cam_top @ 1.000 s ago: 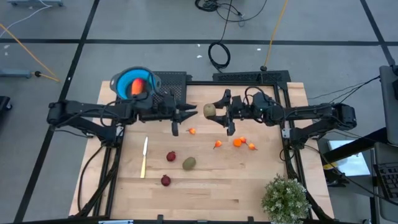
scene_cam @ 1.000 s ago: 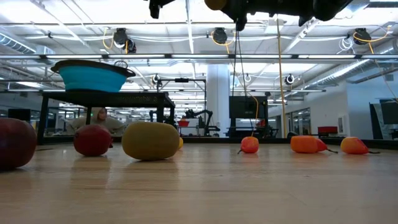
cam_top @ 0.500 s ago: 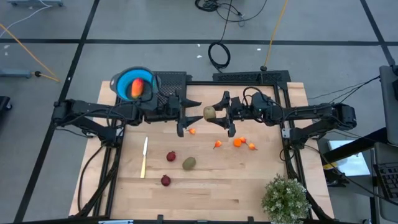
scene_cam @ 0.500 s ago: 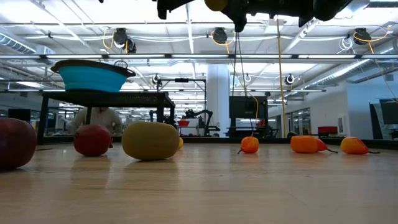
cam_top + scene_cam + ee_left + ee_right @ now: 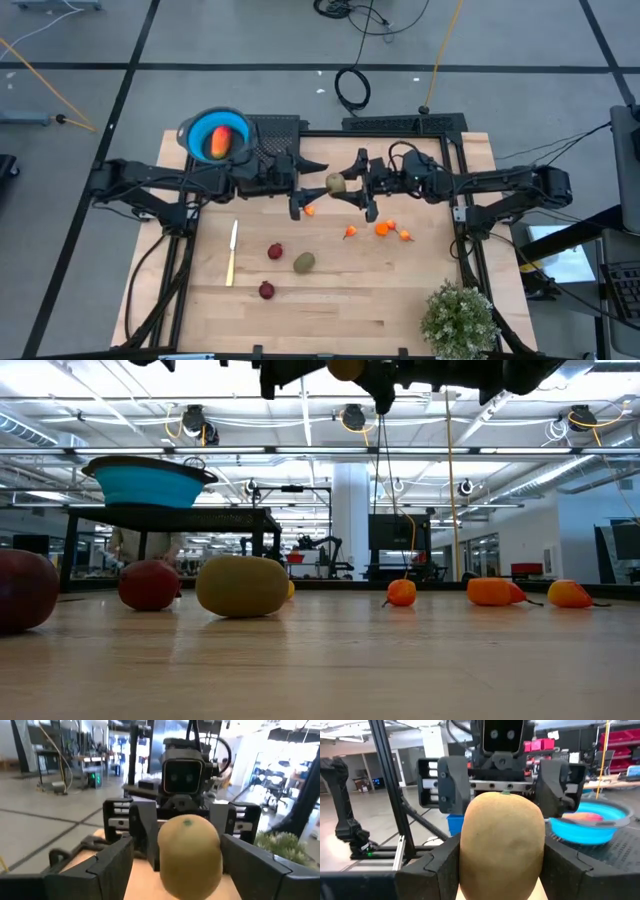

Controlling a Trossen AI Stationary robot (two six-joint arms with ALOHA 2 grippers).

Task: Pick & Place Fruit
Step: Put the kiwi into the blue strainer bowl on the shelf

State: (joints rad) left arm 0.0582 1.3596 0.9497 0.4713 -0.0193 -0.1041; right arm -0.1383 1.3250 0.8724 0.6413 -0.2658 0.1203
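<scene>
My right gripper [image 5: 342,185] is shut on an olive-green oval fruit [image 5: 336,183], well above the table's middle. My left gripper [image 5: 305,188] is open and faces it from the left, with a finger on either side [image 5: 100,867] and a gap to the fruit [image 5: 189,851]. An elongated red-orange fruit [image 5: 220,143] lies in the blue bowl [image 5: 196,132]. A second olive-green oval [image 5: 304,262], two dark red round fruits [image 5: 275,251] [image 5: 266,290] and several tiny orange ones [image 5: 382,228] rest on the table. My right gripper pinches the olive-green fruit by its two opposite sides [image 5: 469,855] between its two fingers [image 5: 440,867]. The fingers come level from the table's right side. The fruit is lifted clear of the table, with one end pointing at my left gripper.
A slim pale knife [image 5: 232,252] lies on the left half of the table. A potted plant [image 5: 458,320] stands at the near right corner. The bowl sits on a dark stand at the far left corner. A tiny orange fruit [image 5: 310,210] lies under my left gripper.
My left gripper has moved toward the table's right edge, closing in on the olive-green fruit that my right gripper holds. Its open fingers now stand on either side of the fruit. My right gripper and the fruit have stayed almost in place.
</scene>
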